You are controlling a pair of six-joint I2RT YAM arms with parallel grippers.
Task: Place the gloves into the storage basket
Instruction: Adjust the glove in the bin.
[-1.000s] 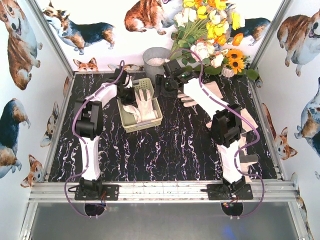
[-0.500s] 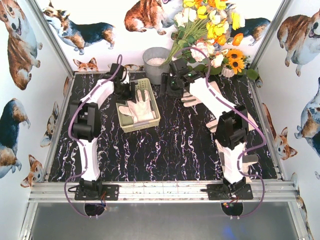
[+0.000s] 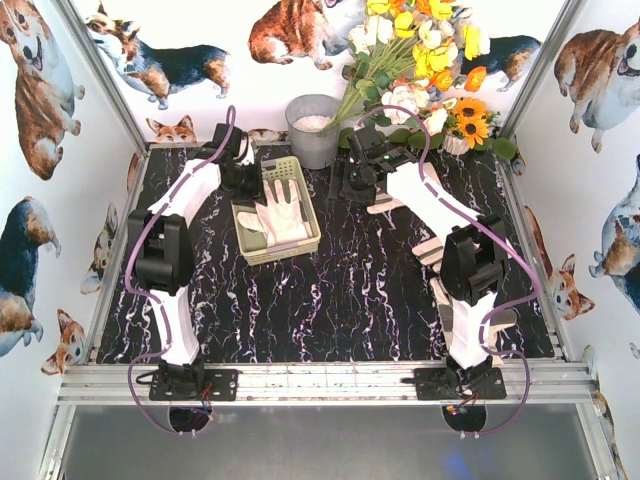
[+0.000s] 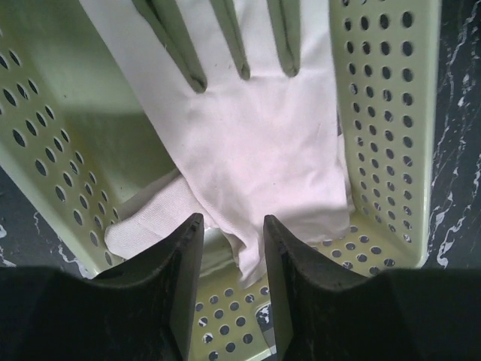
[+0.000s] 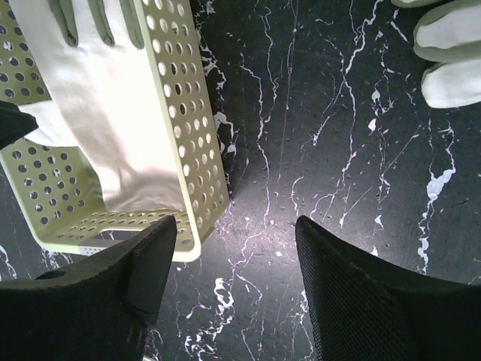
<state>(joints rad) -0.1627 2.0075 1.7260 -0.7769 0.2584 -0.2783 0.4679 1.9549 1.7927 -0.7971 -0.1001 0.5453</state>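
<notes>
Gloves (image 4: 255, 150), cream, perhaps two, lie in basket (image 4: 383, 113); left gripper (image 4: 231, 226) slightly apart, right gripper (image 5: 234, 226) wide apart.

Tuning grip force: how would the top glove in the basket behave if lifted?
Probably floppy: the glove lies rumpled in the basket. Likely light, since the fabric looks thin. Its matte weave suggests it would not be slippery.

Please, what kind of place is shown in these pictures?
Probably a staged robot test cell: two arms bolted to a metal rail, a marbled table, corgi-print walls and flowers as backdrop.
</notes>
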